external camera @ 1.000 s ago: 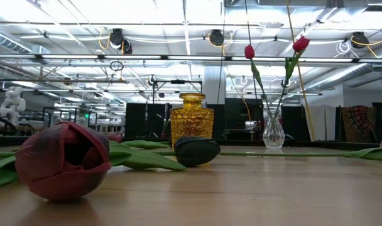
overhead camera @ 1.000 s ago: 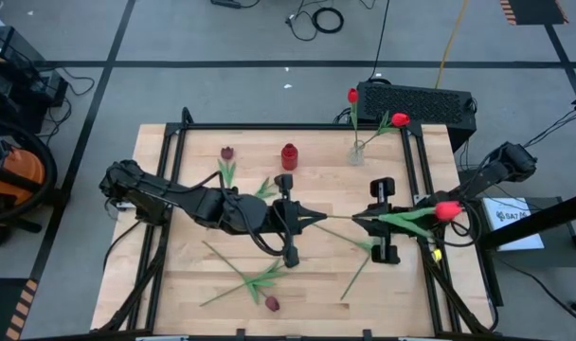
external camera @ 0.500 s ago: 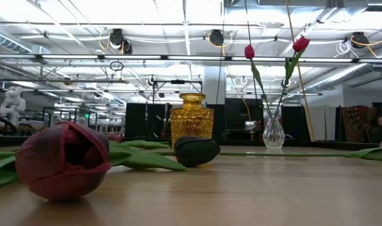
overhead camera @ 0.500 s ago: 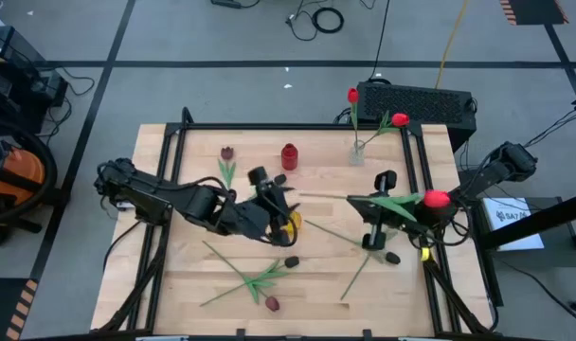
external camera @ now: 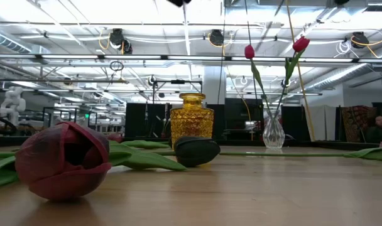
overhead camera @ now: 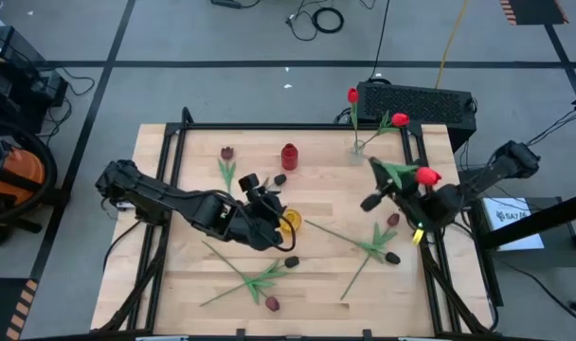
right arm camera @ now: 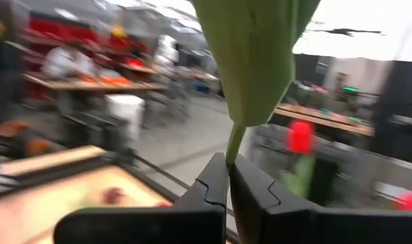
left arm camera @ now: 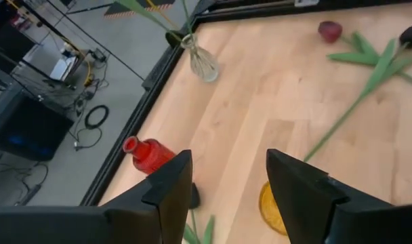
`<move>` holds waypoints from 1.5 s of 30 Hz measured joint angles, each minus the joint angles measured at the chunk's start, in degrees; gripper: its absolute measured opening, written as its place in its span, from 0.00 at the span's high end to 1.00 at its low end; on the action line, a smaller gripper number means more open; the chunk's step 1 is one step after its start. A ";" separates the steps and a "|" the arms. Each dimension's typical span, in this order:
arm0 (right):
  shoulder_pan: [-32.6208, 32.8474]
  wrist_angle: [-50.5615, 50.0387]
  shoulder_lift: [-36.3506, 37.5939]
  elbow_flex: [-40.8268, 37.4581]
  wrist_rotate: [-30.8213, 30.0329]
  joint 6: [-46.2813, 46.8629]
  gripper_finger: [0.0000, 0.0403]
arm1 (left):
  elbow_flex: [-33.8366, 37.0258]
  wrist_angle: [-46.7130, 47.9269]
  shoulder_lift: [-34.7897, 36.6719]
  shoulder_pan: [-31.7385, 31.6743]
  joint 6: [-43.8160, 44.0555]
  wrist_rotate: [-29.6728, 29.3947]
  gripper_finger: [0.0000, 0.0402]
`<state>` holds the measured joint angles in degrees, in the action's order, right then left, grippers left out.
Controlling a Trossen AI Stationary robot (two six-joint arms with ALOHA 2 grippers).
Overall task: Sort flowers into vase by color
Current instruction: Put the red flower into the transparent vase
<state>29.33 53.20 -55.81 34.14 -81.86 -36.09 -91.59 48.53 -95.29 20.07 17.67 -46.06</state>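
— Right gripper (right arm camera: 228, 177) is clamped on my red tulip (overhead camera: 424, 175)'s stem; where's the clear vase (overhead camera: 357, 152)?

— Toward the table's far edge, nearer your right arm. Left gripper (left arm camera: 226, 186) is open over the middle.

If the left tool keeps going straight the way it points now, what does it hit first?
Probably bare table; the left tool is open, with the yellow vase just below its line and the clear vase farther ahead. Depth is unclear.

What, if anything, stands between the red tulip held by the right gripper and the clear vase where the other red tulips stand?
Nothing visible does. The right gripper holds the red tulip by its stem, raised over the table's right side. The clear vase stands just beyond it toward the far edge, with only bare table between. Two red tulips already occupy the vase.
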 joint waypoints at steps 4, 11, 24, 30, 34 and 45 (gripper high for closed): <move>-1.43 -5.63 -0.15 7.23 -3.76 -4.94 1.00 | 2.68 -2.15 0.01 -0.88 0.00 0.06 0.52; -9.06 -23.01 -2.35 18.24 -3.83 -3.33 1.00 | 3.08 -3.64 0.01 -1.31 -0.18 1.00 0.52; -19.01 -24.86 -9.91 19.15 -8.07 3.35 1.00 | 3.07 -3.50 0.01 -0.50 -0.10 1.49 0.52; -19.50 -29.47 -13.70 19.15 -7.77 16.05 1.00 | 3.03 -3.52 0.02 -0.45 0.03 1.87 0.52; -19.50 -33.84 -17.16 19.15 -7.44 22.56 1.00 | 3.03 -3.50 0.02 -0.44 0.07 2.83 0.52; -18.76 -34.72 -19.80 19.04 -7.80 24.37 1.00 | 3.01 -3.47 0.02 -0.44 0.98 3.87 0.52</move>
<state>10.57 18.48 -75.61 53.19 -89.66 -11.72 -88.58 45.06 -95.26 19.64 18.66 -42.19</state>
